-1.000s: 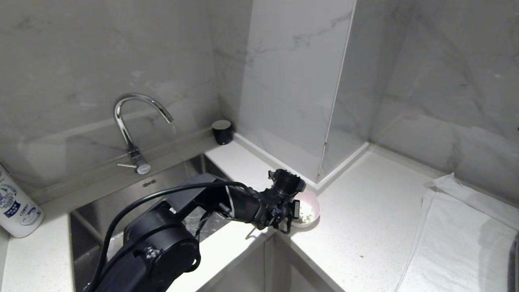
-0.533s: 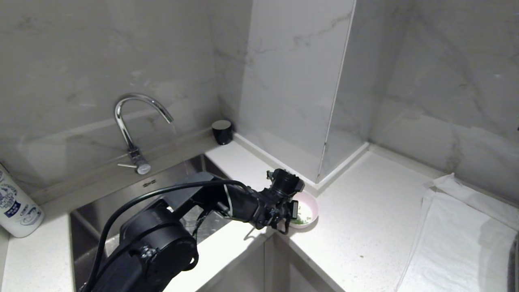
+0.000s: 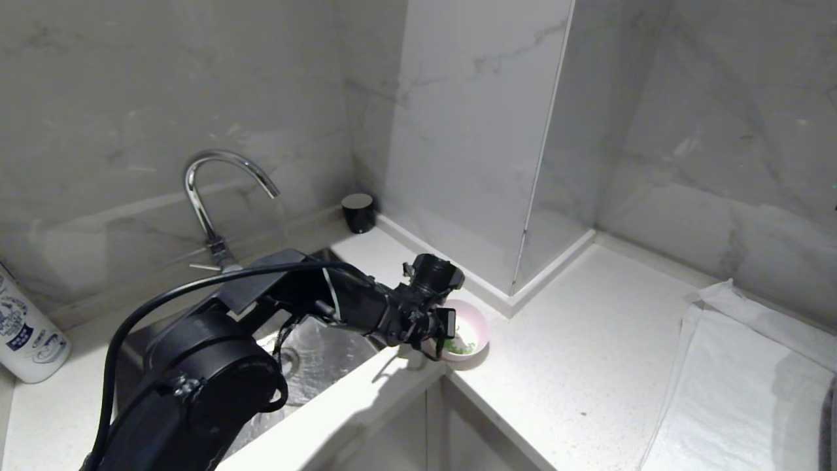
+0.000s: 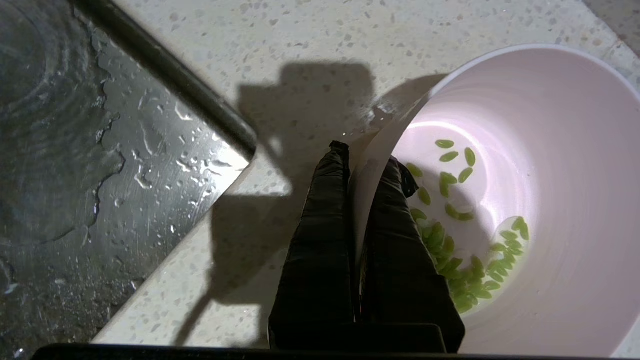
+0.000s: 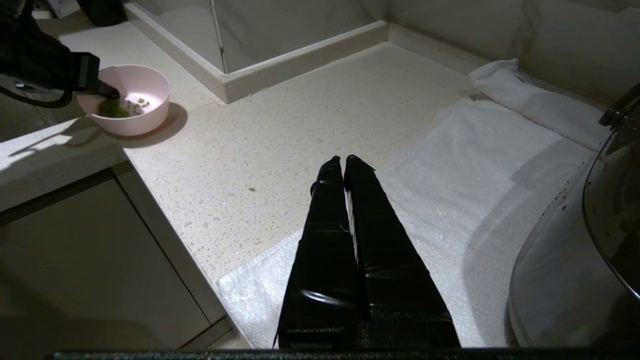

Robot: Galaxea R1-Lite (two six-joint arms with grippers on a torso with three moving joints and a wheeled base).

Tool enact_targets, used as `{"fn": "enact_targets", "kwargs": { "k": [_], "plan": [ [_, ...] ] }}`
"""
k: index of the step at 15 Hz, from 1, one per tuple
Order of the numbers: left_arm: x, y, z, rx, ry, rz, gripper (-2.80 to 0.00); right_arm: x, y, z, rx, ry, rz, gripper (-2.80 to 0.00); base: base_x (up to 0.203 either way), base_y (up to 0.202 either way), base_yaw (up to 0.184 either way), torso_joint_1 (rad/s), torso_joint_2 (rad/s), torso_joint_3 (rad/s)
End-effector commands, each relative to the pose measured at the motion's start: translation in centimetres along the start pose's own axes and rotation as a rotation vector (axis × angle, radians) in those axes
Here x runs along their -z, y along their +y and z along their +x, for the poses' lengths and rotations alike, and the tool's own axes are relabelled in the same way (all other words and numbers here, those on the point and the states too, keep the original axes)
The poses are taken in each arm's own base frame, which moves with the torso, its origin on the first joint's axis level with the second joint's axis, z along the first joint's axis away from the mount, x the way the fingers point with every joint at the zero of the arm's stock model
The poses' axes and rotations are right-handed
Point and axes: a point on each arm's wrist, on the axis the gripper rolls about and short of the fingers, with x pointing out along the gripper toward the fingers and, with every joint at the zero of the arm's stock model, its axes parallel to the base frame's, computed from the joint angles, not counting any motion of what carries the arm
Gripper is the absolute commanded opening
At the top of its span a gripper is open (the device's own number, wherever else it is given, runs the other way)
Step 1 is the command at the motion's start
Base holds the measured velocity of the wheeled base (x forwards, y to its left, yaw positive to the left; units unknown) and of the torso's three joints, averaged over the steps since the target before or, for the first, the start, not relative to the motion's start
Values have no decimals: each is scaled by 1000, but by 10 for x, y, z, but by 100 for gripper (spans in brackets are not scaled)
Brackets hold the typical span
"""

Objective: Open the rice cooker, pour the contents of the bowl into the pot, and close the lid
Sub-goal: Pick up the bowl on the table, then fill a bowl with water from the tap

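Note:
The pale pink bowl (image 3: 469, 332) sits by the inner corner of the white counter, close to the sink. My left gripper (image 3: 446, 337) is shut on its near rim, with one finger inside and one outside (image 4: 367, 157). The contents of the bowl (image 4: 470, 280) are small green grains with a little water, gathered low against the inner finger. In the right wrist view the bowl (image 5: 135, 122) looks slightly tipped. My right gripper (image 5: 343, 159) is parked and shut on nothing, over the edge of a white towel. The rice cooker is only partly in view, at the right edge of the right wrist view.
A wet steel sink (image 3: 314, 353) with a curved faucet (image 3: 209, 196) lies left of the bowl. A black cup (image 3: 358, 212) stands in the back corner and a white bottle (image 3: 26, 333) at far left. A white towel (image 3: 739, 392) covers the right counter beside the rice cooker (image 5: 565, 280).
My left arm has swung left and slightly back, taking the gripped bowl along the counter towards the sink corner. The right arm has not moved.

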Motion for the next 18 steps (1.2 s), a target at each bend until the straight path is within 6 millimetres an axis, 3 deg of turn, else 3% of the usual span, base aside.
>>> {"fn": "enact_targets", "kwargs": {
  "k": [1,5,13,18],
  "plan": [
    [-8,18,-10,-25,-1,-34,-280,0,0,0,1,0,0,-280,0,0,0,0,0,0],
    [-2,46,-27,-7,73,-112,-280,0,0,0,-1,0,0,-280,0,0,0,0,0,0],
    [-22,177,-31,-101,74,-354,-280,0,0,0,-1,0,0,-280,0,0,0,0,0,0],
    [-12,233,-28,-151,52,-443,-280,0,0,0,-1,0,0,-280,0,0,0,0,0,0]
  ]
}}
